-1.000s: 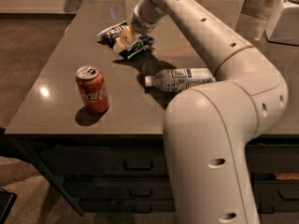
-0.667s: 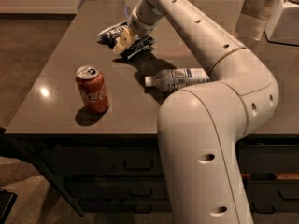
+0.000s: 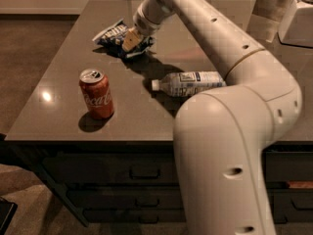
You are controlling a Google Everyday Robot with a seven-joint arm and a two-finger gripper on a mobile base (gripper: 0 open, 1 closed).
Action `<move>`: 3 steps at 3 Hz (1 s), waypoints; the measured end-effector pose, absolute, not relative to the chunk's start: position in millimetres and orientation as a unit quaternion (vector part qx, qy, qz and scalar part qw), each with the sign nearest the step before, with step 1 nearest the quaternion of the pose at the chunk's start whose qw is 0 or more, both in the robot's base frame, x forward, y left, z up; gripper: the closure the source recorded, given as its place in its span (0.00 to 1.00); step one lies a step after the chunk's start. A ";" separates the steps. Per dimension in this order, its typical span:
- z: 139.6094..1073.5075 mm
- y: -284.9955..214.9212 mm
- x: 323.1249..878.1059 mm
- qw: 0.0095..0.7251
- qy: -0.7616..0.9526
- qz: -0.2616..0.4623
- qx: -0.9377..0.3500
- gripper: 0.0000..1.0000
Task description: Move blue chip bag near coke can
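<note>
The blue chip bag [image 3: 113, 34] lies crinkled on the far left part of the dark table [image 3: 63, 87]. My gripper [image 3: 131, 39] is right at the bag's right end, down on it, with the arm reaching in from the near right. The red coke can [image 3: 97, 93] stands upright near the table's front left, well in front of the bag and apart from it.
A clear plastic bottle with a white label [image 3: 188, 82] lies on its side mid-table, right of the can. My large white arm [image 3: 234, 131] fills the right foreground. White containers [image 3: 293, 13] stand at the back right. Dark drawers [image 3: 142, 173] sit under the tabletop.
The arm's elbow has shifted a little to the right over the table. The gripper stays at the chip bag, and the bag has moved a little to the left; the can and bottle have kept their places.
</note>
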State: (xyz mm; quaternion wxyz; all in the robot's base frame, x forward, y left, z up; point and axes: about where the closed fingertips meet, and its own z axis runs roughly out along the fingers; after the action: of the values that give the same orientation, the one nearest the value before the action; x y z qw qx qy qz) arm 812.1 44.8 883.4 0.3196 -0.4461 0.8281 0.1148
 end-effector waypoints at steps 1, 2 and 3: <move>905.5 69.0 773.4 0.338 0.792 0.148 -0.486 0.80; 913.6 99.0 733.7 0.342 0.758 0.184 -0.524 1.00; 912.1 120.9 704.0 0.338 0.731 0.211 -0.554 1.00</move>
State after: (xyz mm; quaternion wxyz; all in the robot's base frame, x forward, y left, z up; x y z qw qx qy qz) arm 704.0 120.9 912.1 0.3377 -0.5535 0.7314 0.2114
